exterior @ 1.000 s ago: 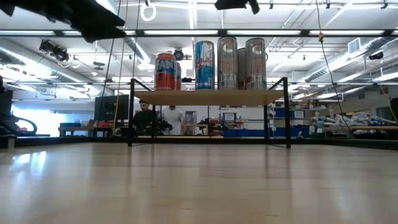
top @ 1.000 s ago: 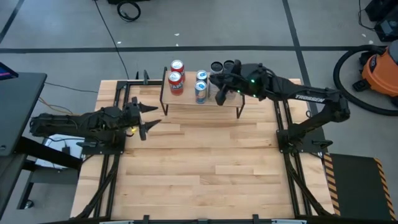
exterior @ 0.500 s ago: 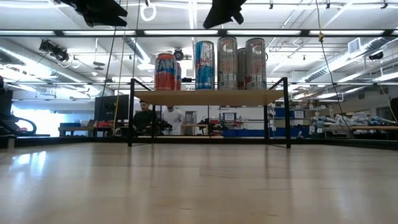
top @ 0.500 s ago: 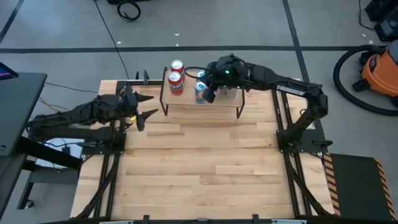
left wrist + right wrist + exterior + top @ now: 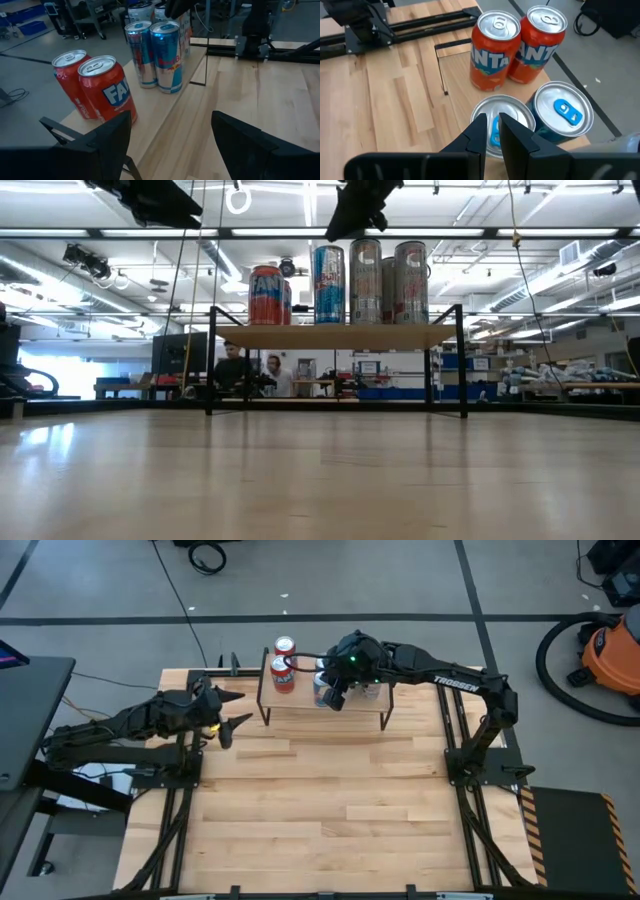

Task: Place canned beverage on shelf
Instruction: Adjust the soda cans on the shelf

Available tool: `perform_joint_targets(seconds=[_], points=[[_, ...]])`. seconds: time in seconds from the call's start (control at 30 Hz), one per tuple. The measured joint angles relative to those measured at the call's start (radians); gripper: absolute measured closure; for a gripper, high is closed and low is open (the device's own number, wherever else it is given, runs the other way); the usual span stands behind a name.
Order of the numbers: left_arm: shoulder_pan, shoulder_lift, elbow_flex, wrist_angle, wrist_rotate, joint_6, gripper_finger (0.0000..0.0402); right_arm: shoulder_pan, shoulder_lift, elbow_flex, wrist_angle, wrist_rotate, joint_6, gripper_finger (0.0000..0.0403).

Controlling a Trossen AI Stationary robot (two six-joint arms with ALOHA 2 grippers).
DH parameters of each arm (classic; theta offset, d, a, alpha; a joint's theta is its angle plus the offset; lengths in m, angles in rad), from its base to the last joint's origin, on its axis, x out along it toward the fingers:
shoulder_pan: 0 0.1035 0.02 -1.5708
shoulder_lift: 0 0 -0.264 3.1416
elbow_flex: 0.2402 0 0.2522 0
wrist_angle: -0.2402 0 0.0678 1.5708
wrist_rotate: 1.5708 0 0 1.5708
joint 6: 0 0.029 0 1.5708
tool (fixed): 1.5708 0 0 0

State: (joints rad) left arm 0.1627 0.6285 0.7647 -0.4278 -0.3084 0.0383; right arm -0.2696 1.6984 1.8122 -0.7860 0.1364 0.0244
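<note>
Right pincer (image 5: 489, 131): held together over the blue cans (image 5: 322, 688), apparently nudging them.
Left pincer (image 5: 232, 712): kept apart beside the shelf (image 5: 300, 702), apparently waiting.

orange cans (image 5: 496, 50) white lettering | blue-silver cans (image 5: 166, 55) | shelf (image 5: 352, 705) light wood, black legs

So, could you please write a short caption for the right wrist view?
Right gripper with jaws nearly shut above two blue cans, next to two orange cans on the shelf.
</note>
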Motion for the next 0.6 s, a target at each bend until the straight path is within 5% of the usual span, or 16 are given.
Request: perform_joint_targets(seconds=[0.6], points=[[0.0, 0.0, -0.001, 0.0, 0.0, 0.0, 0.0125, -0.001, 0.002, -0.02, -0.027, 0.0, 0.026, 0.0346]])
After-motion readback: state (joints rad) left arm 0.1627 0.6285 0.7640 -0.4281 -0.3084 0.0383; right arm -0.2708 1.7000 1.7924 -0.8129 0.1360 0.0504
